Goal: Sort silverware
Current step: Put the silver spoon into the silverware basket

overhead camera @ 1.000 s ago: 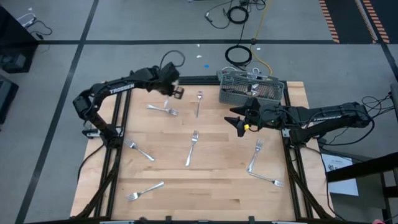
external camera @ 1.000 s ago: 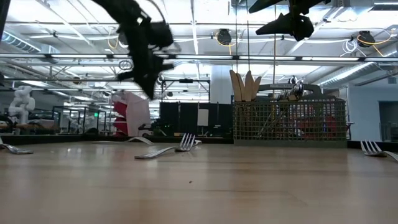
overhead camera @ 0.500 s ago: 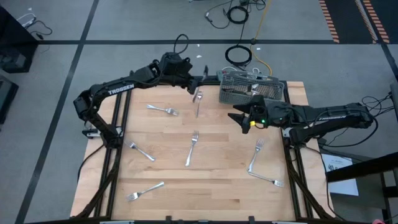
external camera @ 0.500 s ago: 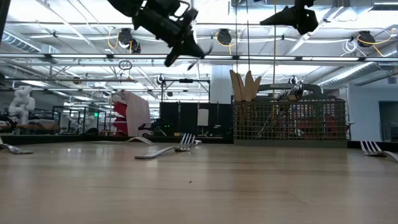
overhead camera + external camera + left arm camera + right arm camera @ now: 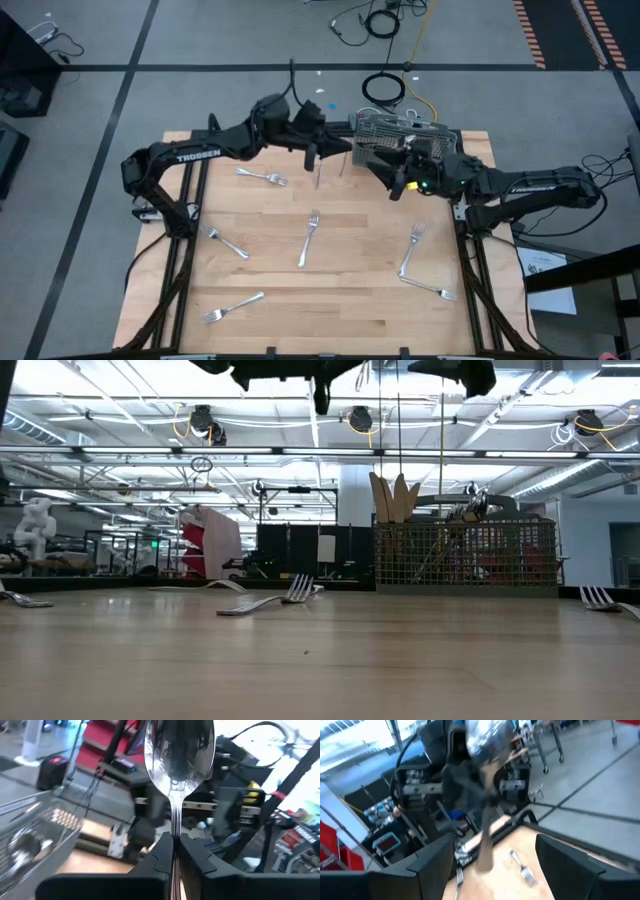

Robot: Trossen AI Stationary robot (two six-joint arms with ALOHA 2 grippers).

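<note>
The wooden table stands on a grey floor crossed by dark lines, with cables coiled beyond its far edge (from table height, a bright hall of ceiling lights shows behind). Six forks lie scattered on the boards. The left gripper, jaws pinched on a spoon, hangs beside the grey caddy at the far edge. The right gripper, jaws wide and holding nothing, faces it.
</note>
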